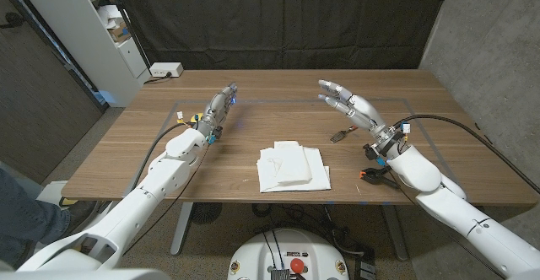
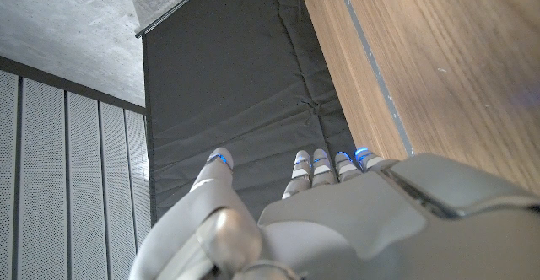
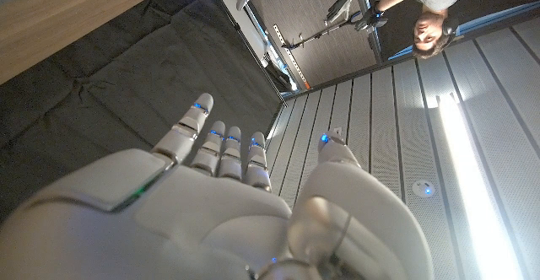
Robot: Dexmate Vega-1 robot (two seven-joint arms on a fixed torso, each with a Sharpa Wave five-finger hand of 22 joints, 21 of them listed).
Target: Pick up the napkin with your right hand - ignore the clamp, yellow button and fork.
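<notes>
Right hand (image 1: 354, 107) raised above the table (image 1: 126, 149), fingers spread, holding nothing. Black clamp (image 1: 375, 175) near its wrist; fork (image 1: 340, 133) just below the palm. White napkin (image 1: 291, 166) lies flat, well left of it. Farther left, left hand (image 1: 218, 110): fingers straight, together, empty.

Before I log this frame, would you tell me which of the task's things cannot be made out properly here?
- Fork: head view, in the open below the raised right hand, but small.
- Clamp: head view, partly covered by the right forearm.
- Yellow button: cannot be made out.
- Napkin: head view, too small to count its layers.
</notes>
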